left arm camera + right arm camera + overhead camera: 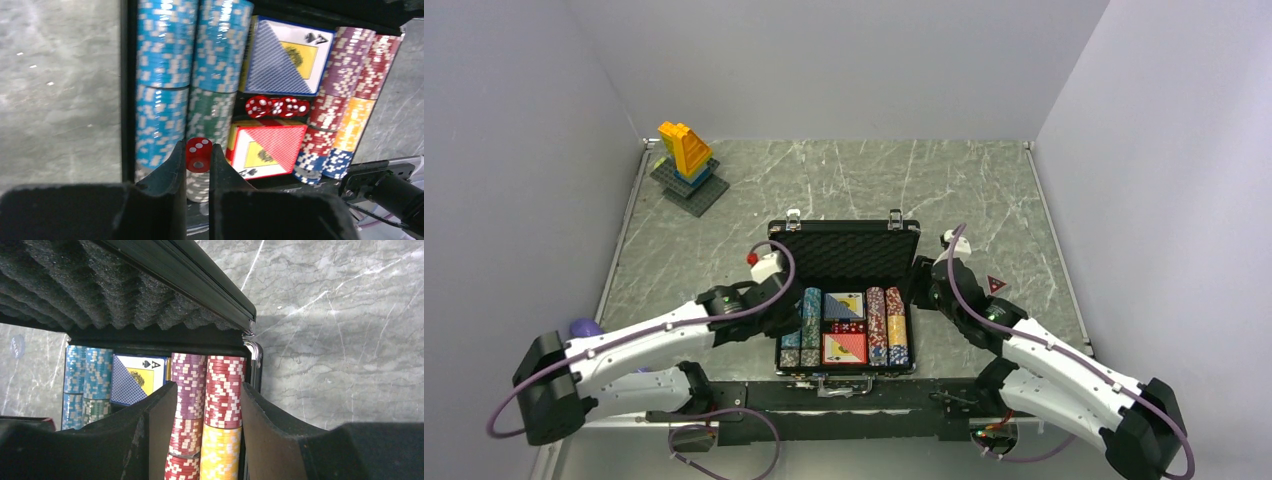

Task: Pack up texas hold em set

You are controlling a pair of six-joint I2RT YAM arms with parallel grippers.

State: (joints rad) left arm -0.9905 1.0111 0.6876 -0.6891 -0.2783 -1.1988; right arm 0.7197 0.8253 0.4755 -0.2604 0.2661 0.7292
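Our left gripper (pixel 198 150) pinches a die (pixel 198 156), the other dice (pixel 277 106) just to its right; right gripper (pixel 209 388) gapes wide.

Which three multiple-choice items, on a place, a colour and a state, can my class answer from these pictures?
1. Where does the toy brick tower stand? A) inside the case B) at the far left corner of the table C) beside the right arm's base
2. What colour is the die in the left pincer? A) green B) white C) red
3. How is the case lid? A) open and upright B) shut and latched C) lying detached
Answers: 1 B, the top view shows it there; 2 C, the left wrist view shows it red with white pips; 3 A, its foam lining stands exposed.
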